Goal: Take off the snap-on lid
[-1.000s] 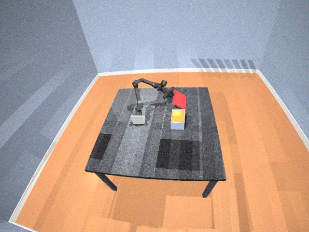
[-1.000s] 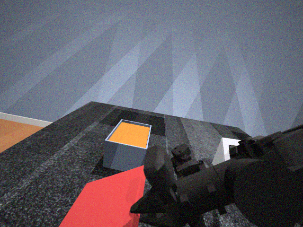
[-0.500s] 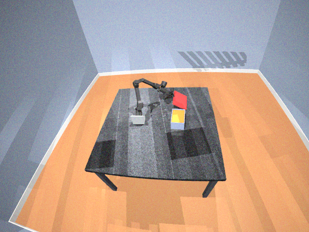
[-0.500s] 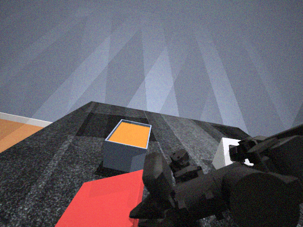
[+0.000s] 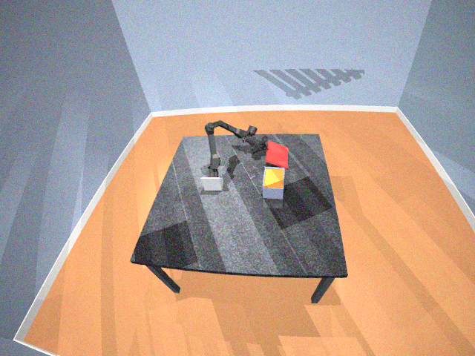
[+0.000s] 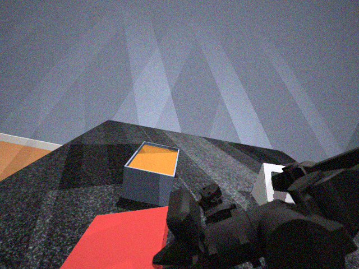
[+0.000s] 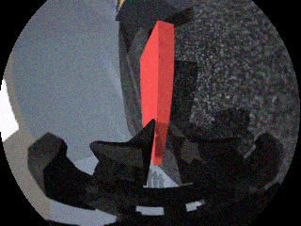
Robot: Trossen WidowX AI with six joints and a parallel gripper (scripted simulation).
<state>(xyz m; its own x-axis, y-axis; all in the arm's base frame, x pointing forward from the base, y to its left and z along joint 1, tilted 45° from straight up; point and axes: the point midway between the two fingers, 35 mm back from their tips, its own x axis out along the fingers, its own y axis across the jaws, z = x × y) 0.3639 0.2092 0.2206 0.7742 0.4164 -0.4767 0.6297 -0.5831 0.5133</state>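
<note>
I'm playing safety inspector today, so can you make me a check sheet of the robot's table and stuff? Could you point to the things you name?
Surface: dark table (image 5: 237,237) (image 6: 95,174), streaked with light and shadow.
Job's things: storage box (image 5: 273,192) (image 6: 142,185) open, orange inside; red lid (image 5: 277,154) (image 6: 122,240) (image 7: 157,80) off it, tilted.
Clutter: white block-like thing (image 5: 212,184) (image 6: 268,167) by the arm's base.
Gripper (image 5: 265,147) (image 7: 161,122): shut on the lid's edge.
Cables: nothing seen.
Surroundings: orange floor (image 5: 153,325), blue-grey walls (image 5: 230,46).
</note>
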